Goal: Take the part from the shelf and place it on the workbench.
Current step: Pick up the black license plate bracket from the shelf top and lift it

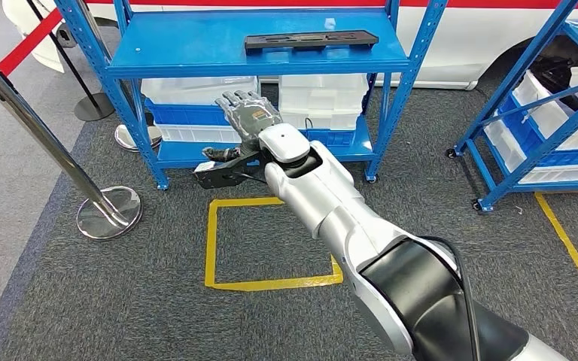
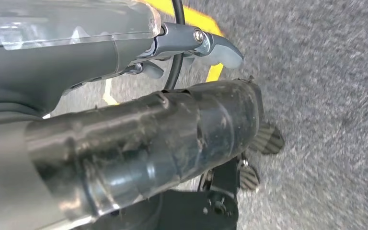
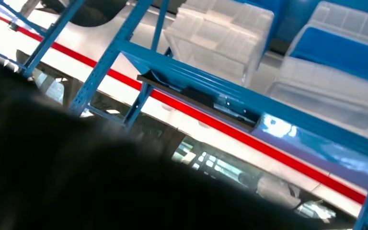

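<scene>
Part [image 1: 311,40] (long black bar) lies on the blue shelf's top deck [image 1: 196,45], untouched. Right hand [image 1: 250,116] raised below shelf level, fingers extended, holding nothing. Reach step; next: lift higher, forward. Left hand [image 2: 211,45]: empty, over the carpet.

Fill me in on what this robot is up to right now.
The robot faces a blue shelf with a long black part lying on its top board. Its right hand is stretched out toward the shelf, fingers apart and holding nothing, below the level of the top board and not touching the part. The part has not been picked up. Clear bins sit on the lower shelf. The left hand hangs over the grey carpet.
</scene>
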`<state>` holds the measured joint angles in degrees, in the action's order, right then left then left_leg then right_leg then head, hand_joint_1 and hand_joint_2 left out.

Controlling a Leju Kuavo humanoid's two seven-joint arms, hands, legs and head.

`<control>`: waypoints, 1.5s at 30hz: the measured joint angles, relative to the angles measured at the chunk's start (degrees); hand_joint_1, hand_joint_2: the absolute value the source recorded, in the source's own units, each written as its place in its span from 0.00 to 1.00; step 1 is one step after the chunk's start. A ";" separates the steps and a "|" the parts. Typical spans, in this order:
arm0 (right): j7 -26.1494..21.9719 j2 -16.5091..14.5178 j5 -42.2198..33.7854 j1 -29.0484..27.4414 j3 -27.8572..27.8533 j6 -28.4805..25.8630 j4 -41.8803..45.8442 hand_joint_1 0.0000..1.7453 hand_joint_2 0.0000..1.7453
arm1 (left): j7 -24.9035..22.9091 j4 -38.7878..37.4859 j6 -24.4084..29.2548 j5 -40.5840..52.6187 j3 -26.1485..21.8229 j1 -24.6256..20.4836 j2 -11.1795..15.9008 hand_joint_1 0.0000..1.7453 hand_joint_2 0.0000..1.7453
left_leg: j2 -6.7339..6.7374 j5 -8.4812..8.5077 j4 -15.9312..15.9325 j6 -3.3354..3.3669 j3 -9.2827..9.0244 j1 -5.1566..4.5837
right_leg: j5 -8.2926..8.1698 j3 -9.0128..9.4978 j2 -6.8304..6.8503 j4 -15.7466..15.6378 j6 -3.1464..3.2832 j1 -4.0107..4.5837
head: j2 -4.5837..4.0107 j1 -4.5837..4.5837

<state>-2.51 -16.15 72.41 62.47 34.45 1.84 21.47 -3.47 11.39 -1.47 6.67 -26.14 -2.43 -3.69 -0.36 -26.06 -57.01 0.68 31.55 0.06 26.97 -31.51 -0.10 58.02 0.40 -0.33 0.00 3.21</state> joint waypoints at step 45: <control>1.90 15.16 5.57 -4.87 -3.81 -1.40 -0.33 0.00 1.00 | -3.47 -0.11 6.38 6.66 1.83 -0.27 -2.29 0.00 0.00 | 0.06 -3.07 -13.23 -1.62 8.25 0.66 | -1.75 -2.96 -0.01 0.98 1.31 -0.43 | 0.00 0.03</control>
<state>-0.62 -0.98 77.97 57.61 30.64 0.44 21.14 -6.93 11.28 4.91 13.33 -24.31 -2.70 -5.97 -0.29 -29.13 -70.23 -0.94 39.80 0.72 25.22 -34.47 -0.11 59.00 1.71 -0.76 0.00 3.24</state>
